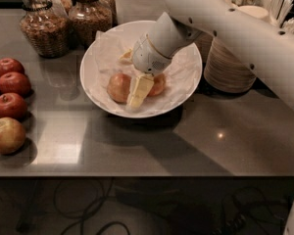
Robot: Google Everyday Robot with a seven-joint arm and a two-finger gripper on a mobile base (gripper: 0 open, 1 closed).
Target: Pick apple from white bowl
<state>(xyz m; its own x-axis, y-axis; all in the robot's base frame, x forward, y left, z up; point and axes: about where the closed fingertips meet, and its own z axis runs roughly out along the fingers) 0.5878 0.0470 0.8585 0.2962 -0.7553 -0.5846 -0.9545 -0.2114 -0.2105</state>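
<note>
The white bowl (188, 58), lined with crumpled white paper, stands at the middle of the dark counter. Two apples lie in it. The paler yellowish-orange apple (117, 87) is on the left and a smaller, redder apple (159, 84) is on the right. My gripper (137, 92) reaches down into the bowl from the upper right. Its cream tip sits between the two apples, right against the paler one's right side. The wrist hides the middle of the bowl.
Several red apples (10, 104) lie in a row at the counter's left edge. Two glass jars (41, 26) stand behind the bowl on the left. A stack of beige disposable bowls (230, 65) stands close to the bowl's right. Cutlery cups are at the far right.
</note>
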